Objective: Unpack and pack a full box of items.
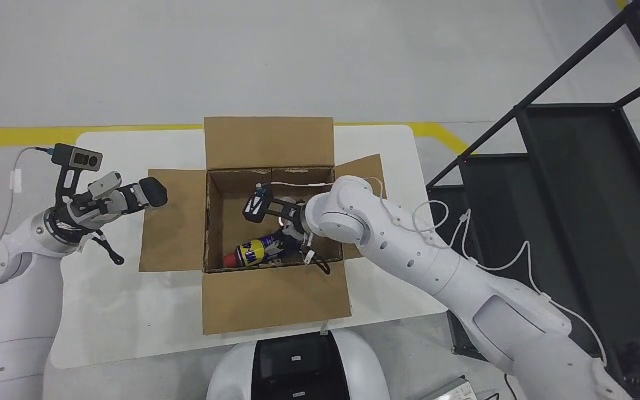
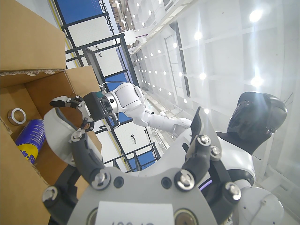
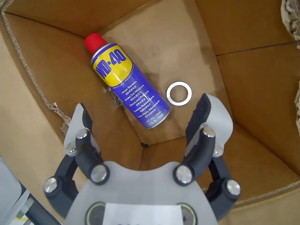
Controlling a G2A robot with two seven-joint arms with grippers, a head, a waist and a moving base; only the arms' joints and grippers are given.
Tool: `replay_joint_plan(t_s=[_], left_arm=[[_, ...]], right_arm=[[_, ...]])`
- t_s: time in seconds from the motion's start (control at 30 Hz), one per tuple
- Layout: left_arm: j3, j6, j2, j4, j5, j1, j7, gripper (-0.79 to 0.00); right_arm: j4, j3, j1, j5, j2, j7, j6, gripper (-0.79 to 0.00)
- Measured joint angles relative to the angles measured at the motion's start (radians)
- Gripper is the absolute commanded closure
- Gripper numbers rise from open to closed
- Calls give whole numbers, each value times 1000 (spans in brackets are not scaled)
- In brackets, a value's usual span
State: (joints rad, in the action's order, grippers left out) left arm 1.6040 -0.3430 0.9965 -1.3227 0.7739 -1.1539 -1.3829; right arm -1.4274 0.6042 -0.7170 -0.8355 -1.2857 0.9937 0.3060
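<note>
Right hand [image 3: 143, 105] down inside brown cardboard box [image 3: 257, 83], fingers spread wide, empty. Blue-and-yellow metal spray can with red cap [image 3: 126, 85] on its side on box floor just beyond fingertips. Flat steel ring [image 3: 179, 93] beside can base. Can likely rigid, slick, apt to roll: grip across mid-body. Left hand [image 2: 126, 118] wide open, empty, outside box.

A white rectangular table [image 1: 392, 140] has a yellow floor stripe [image 1: 30, 135] running along its far side and black metal stairs [image 1: 545, 175] to its right.

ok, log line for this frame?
right gripper: open, over blue-and-yellow spray can, silver metal ring in brown cardboard box | left gripper: open, outside box
</note>
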Motion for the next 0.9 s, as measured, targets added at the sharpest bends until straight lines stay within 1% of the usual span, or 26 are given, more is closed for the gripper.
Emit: replay_joint_plan(t_s=[0.47, 0.57, 0.6, 0.67, 0.8, 0.9], left_arm=[[0, 0, 0, 0, 0, 0, 0, -785], [0, 0, 0, 0, 0, 0, 0, -785], [0, 0, 0, 0, 0, 0, 0, -785], [0, 0, 0, 0, 0, 0, 0, -785], [0, 0, 0, 0, 0, 0, 0, -785], [0, 0, 0, 0, 0, 0, 0, -785]], right_arm=[[-1, -7, 4, -10, 0, 9, 10, -785], [10, -42, 40, -62, -9, 56, 94, -785], [30, -57, 62, -69, -15, 74, 138, -785], [66, -79, 95, -66, -28, 84, 195, -785], [153, -139, 161, -52, -70, 71, 284, -785], [216, -186, 196, -45, -107, 45, 326, -785]])
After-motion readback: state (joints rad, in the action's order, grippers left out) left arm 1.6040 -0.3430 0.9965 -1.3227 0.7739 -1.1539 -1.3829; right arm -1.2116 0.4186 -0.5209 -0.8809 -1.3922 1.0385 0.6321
